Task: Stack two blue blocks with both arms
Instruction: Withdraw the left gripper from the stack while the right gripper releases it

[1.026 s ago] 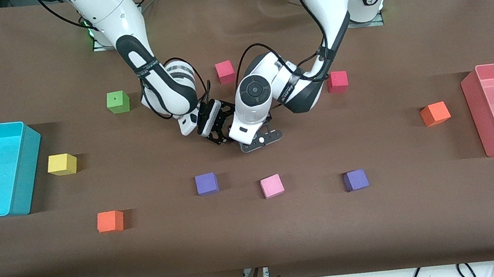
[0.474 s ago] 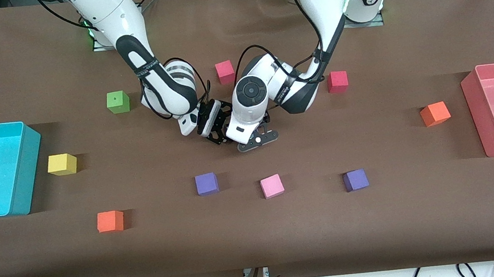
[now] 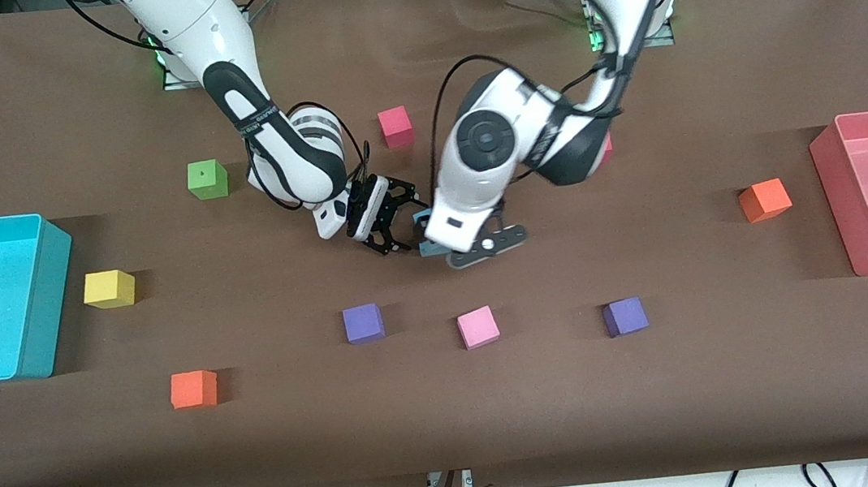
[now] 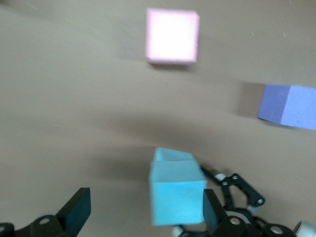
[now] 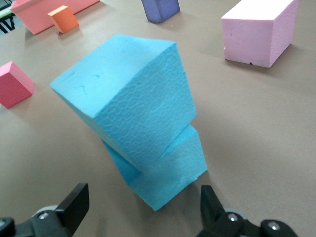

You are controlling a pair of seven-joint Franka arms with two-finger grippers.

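Two sky-blue blocks stand stacked mid-table, the upper block (image 5: pixel 131 101) twisted askew on the lower block (image 5: pixel 170 173). In the front view only slivers of the stack (image 3: pixel 429 249) show between the two hands. My left gripper (image 4: pixel 145 215) hangs open over the stack (image 4: pixel 177 195); the top block sits well below the fingers (image 4: pixel 213 212), not gripped. My right gripper (image 5: pixel 143 205) is open, low beside the stack, toward the right arm's end. In the front view the left gripper (image 3: pixel 460 242) and right gripper (image 3: pixel 405 222) flank the stack.
A pink cube (image 3: pixel 478 327) and two purple cubes (image 3: pixel 364 322) (image 3: pixel 625 316) lie nearer the camera. Around them are orange cubes (image 3: pixel 193 388) (image 3: pixel 764 199), a yellow cube (image 3: pixel 109 289), a green cube (image 3: pixel 207 179) and two red cubes (image 3: pixel 395 126). A cyan bin (image 3: pixel 46 320) and a pink bin (image 3: pixel 831 182) stand at the table's ends.
The left gripper has opened, let go of the top blue block and moved up and toward the left arm's end. The right arm has stayed put.
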